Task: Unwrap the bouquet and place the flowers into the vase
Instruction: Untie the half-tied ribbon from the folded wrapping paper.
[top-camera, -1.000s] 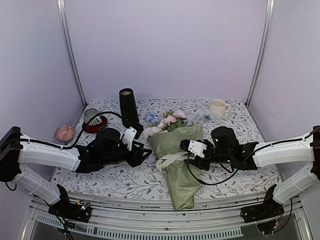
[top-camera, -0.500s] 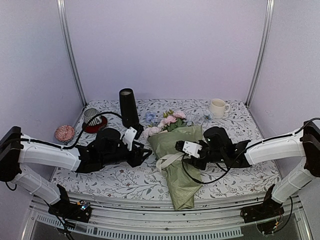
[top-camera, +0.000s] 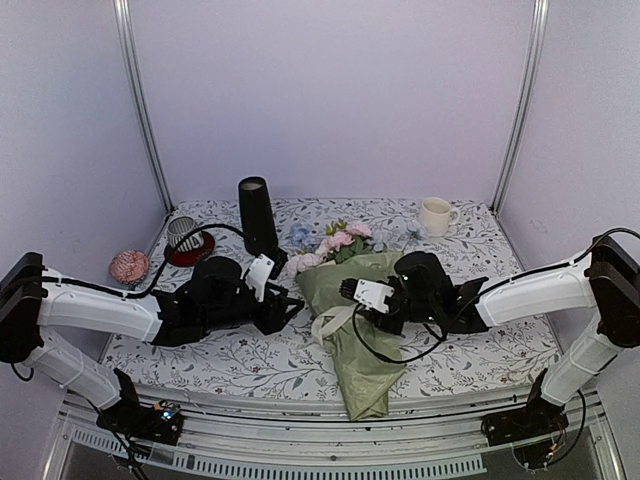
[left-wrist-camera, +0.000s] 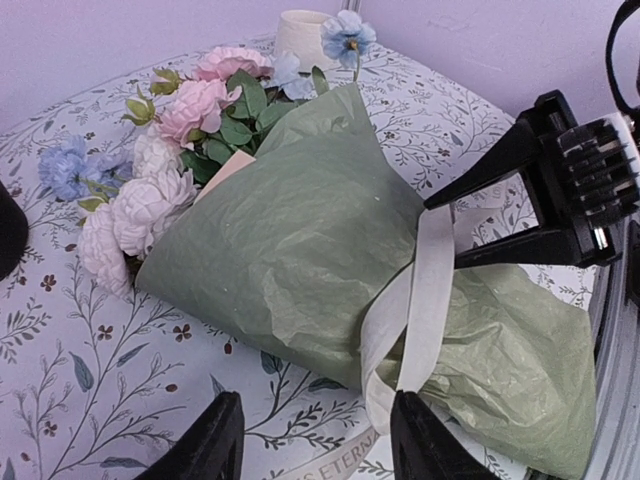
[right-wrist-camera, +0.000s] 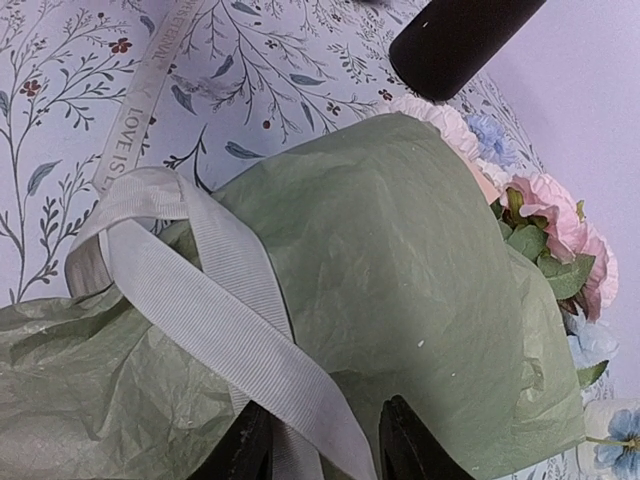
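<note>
Bouquet (top-camera: 352, 330) lies mid-table (top-camera: 490, 352), blooms toward the back and stem end at the near edge. My left gripper (top-camera: 288, 308) sits just left of it, my right gripper (top-camera: 347, 291) over its right side at the ribbon (top-camera: 330, 322). Vase (top-camera: 257, 213) stands behind-left of the blooms, cup (top-camera: 181, 233) on a saucer (top-camera: 203, 250) further left, mug (top-camera: 434, 214) back right.

One bouquet (top-camera: 352, 335), one ribbon (top-camera: 335, 322). Flowers (top-camera: 340, 241) bunched, count unclear. One vase (top-camera: 257, 215), one mug (top-camera: 434, 215), one striped cup (top-camera: 182, 232), one red saucer (top-camera: 192, 252), one pink ball (top-camera: 129, 266). Two grippers: left gripper (top-camera: 293, 305), right gripper (top-camera: 346, 291).
</note>
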